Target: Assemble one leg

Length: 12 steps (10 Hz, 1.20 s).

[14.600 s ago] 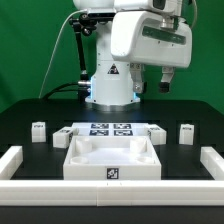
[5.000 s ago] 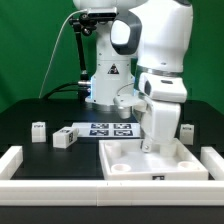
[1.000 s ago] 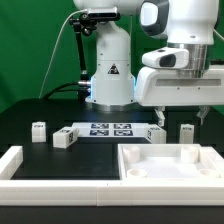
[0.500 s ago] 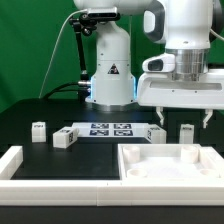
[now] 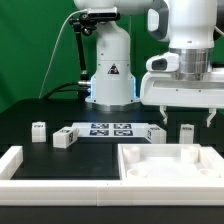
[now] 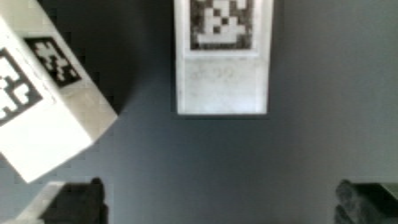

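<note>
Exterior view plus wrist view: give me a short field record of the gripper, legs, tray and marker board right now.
gripper: open, empty, hanging roughly above the rightmost leg
other legs: leftmost leg, second leg, third leg, all loose
tray: front, on the exterior view's right, no leg attached
marker board: flat, between the second and third legs

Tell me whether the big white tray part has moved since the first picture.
Yes. The tray part has slid toward the exterior view's right: it sat centred in front of the marker board, and now lies mostly to its right.
</note>
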Each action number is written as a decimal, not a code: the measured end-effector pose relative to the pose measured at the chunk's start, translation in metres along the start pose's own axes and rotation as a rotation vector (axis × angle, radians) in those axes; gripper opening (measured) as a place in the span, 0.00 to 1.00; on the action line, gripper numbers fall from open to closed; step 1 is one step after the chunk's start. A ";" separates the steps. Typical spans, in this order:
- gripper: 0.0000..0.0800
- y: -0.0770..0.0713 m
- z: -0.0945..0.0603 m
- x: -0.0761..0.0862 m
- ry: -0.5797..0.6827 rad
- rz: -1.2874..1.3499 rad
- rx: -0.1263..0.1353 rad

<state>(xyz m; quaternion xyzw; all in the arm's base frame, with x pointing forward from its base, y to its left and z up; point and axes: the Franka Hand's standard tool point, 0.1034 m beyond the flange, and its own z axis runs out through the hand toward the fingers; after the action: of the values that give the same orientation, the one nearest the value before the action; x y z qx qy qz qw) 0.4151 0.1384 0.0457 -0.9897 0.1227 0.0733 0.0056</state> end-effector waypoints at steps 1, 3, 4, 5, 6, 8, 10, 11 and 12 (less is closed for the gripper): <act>0.81 0.000 -0.005 -0.001 -0.113 -0.001 0.004; 0.81 0.002 -0.008 0.002 -0.226 -0.034 0.036; 0.81 0.005 -0.008 0.005 -0.276 -0.034 0.055; 0.81 0.007 -0.008 0.001 -0.366 -0.029 0.044; 0.81 0.007 -0.006 0.003 -0.424 -0.025 0.040; 0.81 0.012 0.000 0.001 -0.591 -0.017 0.028; 0.81 0.010 0.008 -0.007 -0.717 -0.019 0.007; 0.81 0.010 0.011 -0.013 -0.769 -0.015 -0.006; 0.81 0.008 0.016 -0.016 -0.779 -0.013 -0.012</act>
<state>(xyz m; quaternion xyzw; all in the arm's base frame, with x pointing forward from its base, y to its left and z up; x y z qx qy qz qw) 0.3956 0.1347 0.0320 -0.8885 0.1048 0.4442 0.0465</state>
